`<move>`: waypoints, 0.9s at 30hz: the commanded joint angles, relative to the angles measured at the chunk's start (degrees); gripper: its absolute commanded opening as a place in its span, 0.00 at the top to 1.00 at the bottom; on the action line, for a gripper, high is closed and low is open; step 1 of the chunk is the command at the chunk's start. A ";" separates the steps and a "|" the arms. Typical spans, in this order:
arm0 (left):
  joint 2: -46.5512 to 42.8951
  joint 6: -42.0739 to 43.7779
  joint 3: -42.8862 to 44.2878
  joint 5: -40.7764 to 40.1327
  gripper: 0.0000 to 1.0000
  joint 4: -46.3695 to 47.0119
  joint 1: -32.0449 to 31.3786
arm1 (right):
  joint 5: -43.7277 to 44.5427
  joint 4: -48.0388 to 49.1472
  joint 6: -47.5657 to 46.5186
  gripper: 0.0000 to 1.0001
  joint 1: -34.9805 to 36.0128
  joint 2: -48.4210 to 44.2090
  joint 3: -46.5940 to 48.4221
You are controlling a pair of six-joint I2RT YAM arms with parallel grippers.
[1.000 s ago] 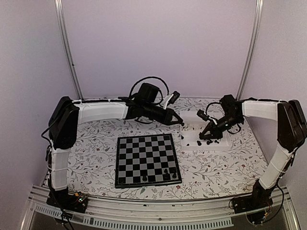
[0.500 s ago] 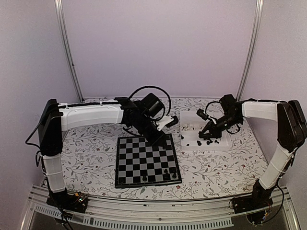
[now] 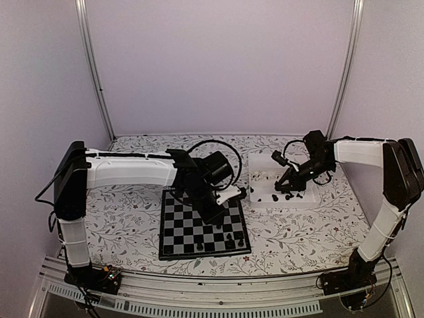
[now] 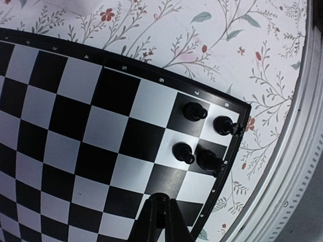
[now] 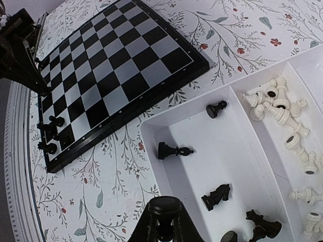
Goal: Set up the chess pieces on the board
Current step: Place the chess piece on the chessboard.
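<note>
Black chess pieces [image 4: 195, 111]: four stand in corner of board [image 4: 75, 126], just ahead of left gripper [image 4: 157, 201], jaws together, over board. Right gripper [image 5: 164, 217], jaws together, over white tray [image 5: 202, 146] with loose pieces.

- In my left wrist camera, the black border of the board [image 4: 75, 151] carries a row of small white digits [image 4: 161, 80] along one edge: 3, 4, 5, 6, 7, 8, with the 8 at the board's corner
- Round that corner, the adjoining border of the board has faint white marks [image 4: 212, 190], too small for me to read
- In my top and right wrist cameras the board's border print is too small to make out
</note>
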 commanded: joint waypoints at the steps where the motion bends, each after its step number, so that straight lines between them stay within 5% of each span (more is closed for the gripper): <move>1: 1.45 0.17 -0.78 -0.86 1.00 -0.77 -2.44 | 0.22 0.66 0.47 0.89 -0.05 -0.37 0.28; 27: 5.79 -0.87 -0.30 -2.85 0.94 -0.80 -3.86 | 0.01 0.04 0.39 0.87 0.00 0.47 0.46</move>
